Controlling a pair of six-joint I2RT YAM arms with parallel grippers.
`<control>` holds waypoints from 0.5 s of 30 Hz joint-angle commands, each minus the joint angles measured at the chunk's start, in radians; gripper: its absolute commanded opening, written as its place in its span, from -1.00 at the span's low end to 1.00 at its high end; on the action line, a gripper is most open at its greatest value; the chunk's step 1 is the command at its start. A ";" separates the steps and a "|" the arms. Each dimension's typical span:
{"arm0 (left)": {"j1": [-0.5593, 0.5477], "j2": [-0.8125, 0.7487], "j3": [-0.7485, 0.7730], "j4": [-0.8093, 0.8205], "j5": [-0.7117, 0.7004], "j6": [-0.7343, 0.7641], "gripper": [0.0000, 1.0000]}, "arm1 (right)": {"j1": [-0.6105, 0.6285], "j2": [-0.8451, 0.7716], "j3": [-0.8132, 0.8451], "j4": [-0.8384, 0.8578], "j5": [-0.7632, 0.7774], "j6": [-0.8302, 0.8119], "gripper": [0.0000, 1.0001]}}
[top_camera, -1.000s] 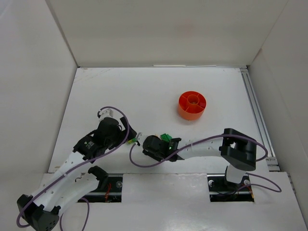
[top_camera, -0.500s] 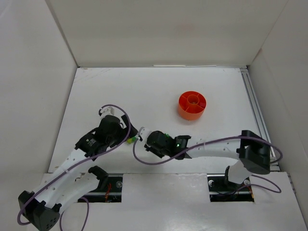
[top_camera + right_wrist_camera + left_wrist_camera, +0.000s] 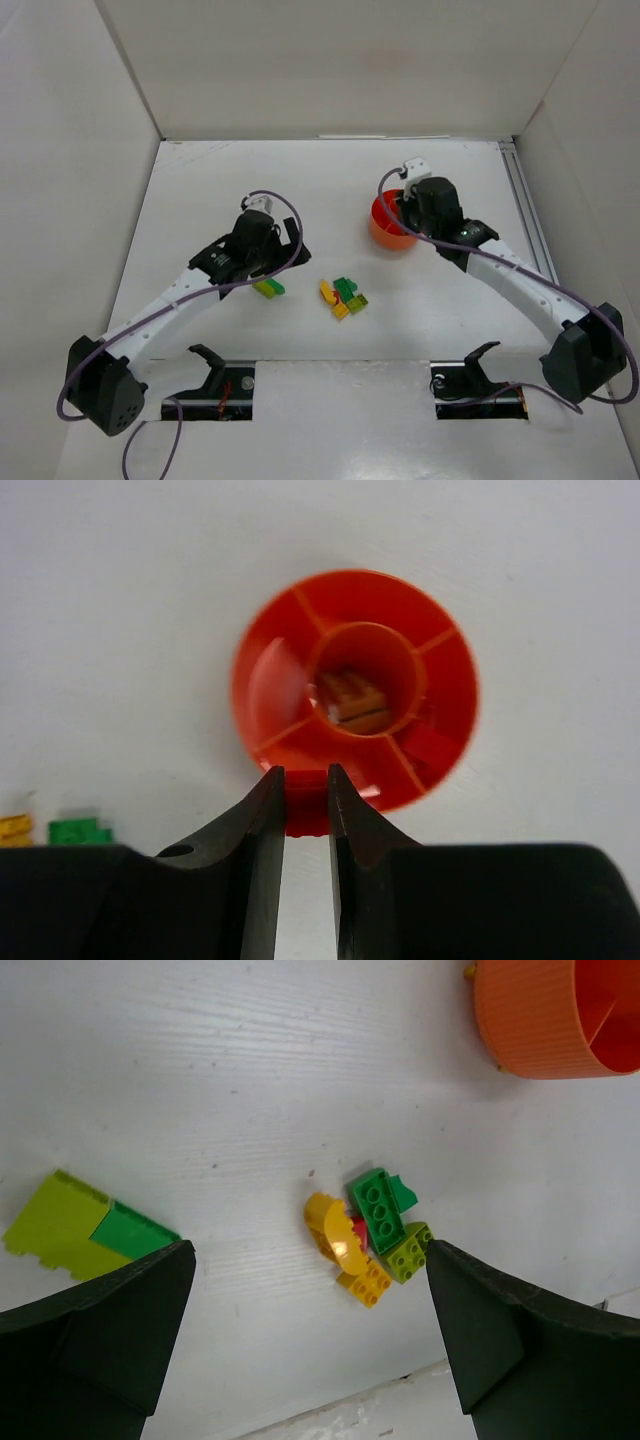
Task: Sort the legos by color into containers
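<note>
Our right gripper (image 3: 305,810), nearly closed on a red lego, hides the dish's (image 3: 290,660) lower rim; a blurred brown lego (image 3: 352,698) sits in its cup. Our left gripper (image 3: 310,1310) gapes wide, empty, covering the lime-green lego's (image 3: 70,1228) corner at left.

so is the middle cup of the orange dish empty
No. The right wrist view shows a brown brick lying inside the central cup of the orange dish.

Orange dish (image 3: 355,700) holds brown and red bricks — other legos (image 3: 343,296) lie clustered apart.
</note>
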State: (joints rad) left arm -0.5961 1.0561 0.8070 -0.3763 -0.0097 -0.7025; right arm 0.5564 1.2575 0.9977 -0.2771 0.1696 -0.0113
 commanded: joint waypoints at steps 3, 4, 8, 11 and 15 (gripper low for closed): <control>-0.005 0.116 0.093 0.117 0.094 0.101 0.99 | -0.173 0.063 0.064 -0.020 -0.051 -0.004 -0.66; -0.005 0.158 0.103 0.131 0.118 0.101 0.99 | -0.188 0.078 0.073 -0.020 -0.051 -0.004 -0.66; -0.014 0.249 0.155 0.142 0.152 0.124 0.99 | -0.253 0.149 0.096 0.021 -0.086 -0.004 -0.66; -0.014 0.304 0.181 0.151 0.163 0.146 0.99 | -0.285 0.203 0.119 0.047 -0.120 -0.004 -0.66; -0.014 0.346 0.215 0.151 0.175 0.155 0.99 | -0.285 0.247 0.159 0.047 -0.107 -0.013 -0.53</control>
State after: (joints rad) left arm -0.6079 1.3964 0.9600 -0.2581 0.1349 -0.5816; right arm 0.2726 1.5043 1.0897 -0.2806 0.0853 -0.0120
